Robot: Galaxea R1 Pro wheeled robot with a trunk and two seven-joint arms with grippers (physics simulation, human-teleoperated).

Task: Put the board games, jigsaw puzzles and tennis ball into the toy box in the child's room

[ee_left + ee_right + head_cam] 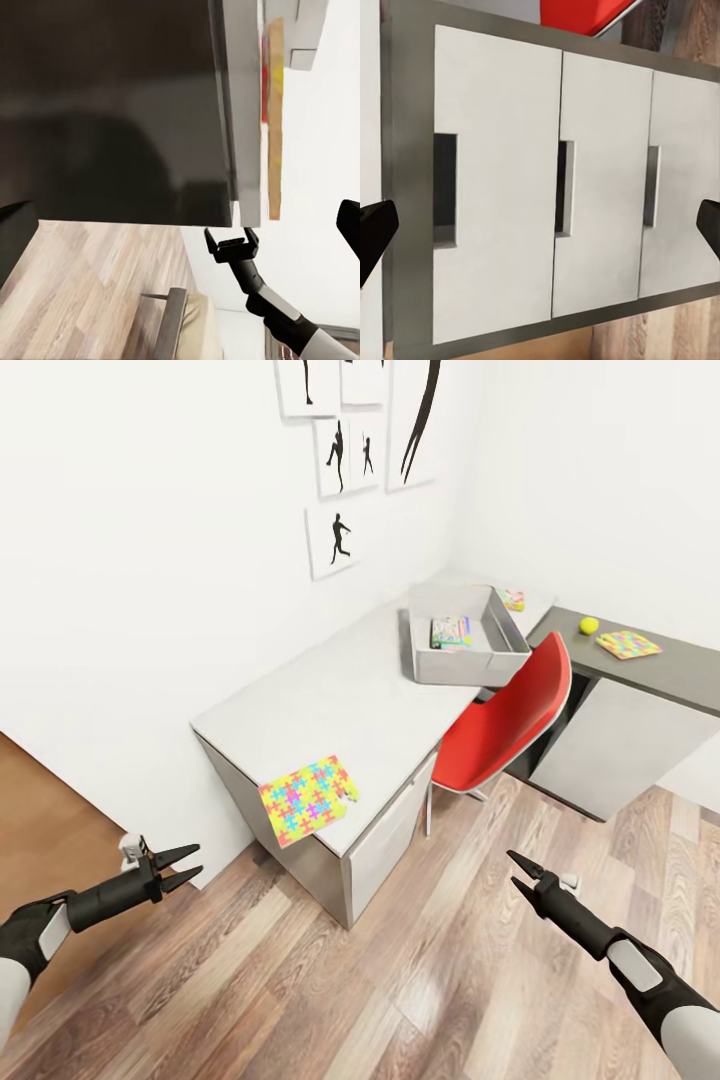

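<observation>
A multicoloured jigsaw puzzle (305, 798) lies on the near end of the pale grey table (350, 700). At the far end stands the grey toy box (465, 635) with one board game (450, 632) flat inside. Behind it lies another small colourful flat thing (512, 598), too small to name. The tennis ball (589, 625) and a second jigsaw puzzle (628, 644) rest on the dark lower wing. My left gripper (188, 865) hangs open and empty low beside the table's near end. My right gripper (520, 870) is open and empty in front of the white drawers (562, 187).
A red chair (510, 720) is tucked under the table between the drawers and the dark wing (660, 670). White walls with black silhouette pictures (335, 540) close the corner behind. Wood-plank floor (400, 980) stretches around both arms. The left wrist view catches the right gripper (232, 241) past the table's dark side.
</observation>
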